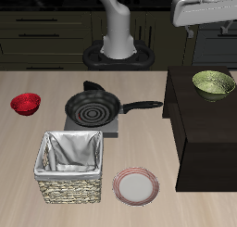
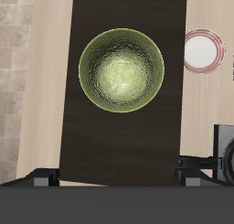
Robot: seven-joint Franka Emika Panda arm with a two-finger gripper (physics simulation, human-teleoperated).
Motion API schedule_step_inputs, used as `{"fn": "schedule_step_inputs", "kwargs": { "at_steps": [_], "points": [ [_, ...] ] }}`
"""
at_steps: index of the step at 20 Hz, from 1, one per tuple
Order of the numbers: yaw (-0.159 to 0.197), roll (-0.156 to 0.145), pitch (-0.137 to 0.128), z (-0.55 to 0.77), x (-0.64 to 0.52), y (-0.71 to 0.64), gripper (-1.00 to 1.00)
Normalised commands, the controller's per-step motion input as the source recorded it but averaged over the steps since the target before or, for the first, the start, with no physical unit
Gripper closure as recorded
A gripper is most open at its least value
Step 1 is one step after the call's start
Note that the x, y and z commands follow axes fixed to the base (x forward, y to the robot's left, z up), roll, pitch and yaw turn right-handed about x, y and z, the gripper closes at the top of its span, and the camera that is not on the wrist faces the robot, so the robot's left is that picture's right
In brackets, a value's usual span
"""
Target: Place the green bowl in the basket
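You see a pale wood-grain table (image 1: 18, 166) carrying a small red bowl (image 1: 25, 104), a stove plate (image 1: 104, 127) under a black frying pan (image 1: 93, 107), the basket (image 1: 69, 166) near the front edge, a white pink-rimmed plate (image 1: 136, 186) beside it, and a dark cabinet (image 1: 199, 138) with the green bowl (image 1: 213, 83) on top.

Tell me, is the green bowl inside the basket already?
No, the green bowl sits on the dark raised cabinet, while the basket stands apart on the table with only its cloth lining inside.
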Motion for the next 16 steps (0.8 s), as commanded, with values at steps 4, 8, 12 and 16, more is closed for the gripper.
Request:
{"fn": "schedule_step_inputs", "kwargs": {
  "at_steps": [4,8,12,16],
  "points": [
    [-0.005,-0.013,-0.030,0.15,0.11,0.03,-1.00],
    [-0.009,-0.040,-0.005,0.11,0.19,-0.10,-1.00],
    [-0.005,-0.054,0.008,0.05,0.22,-0.15,-1.00],
    [-0.023,-0.067,-0.015,0.08,0.20,-0.22,-1.00]
  ]
}}
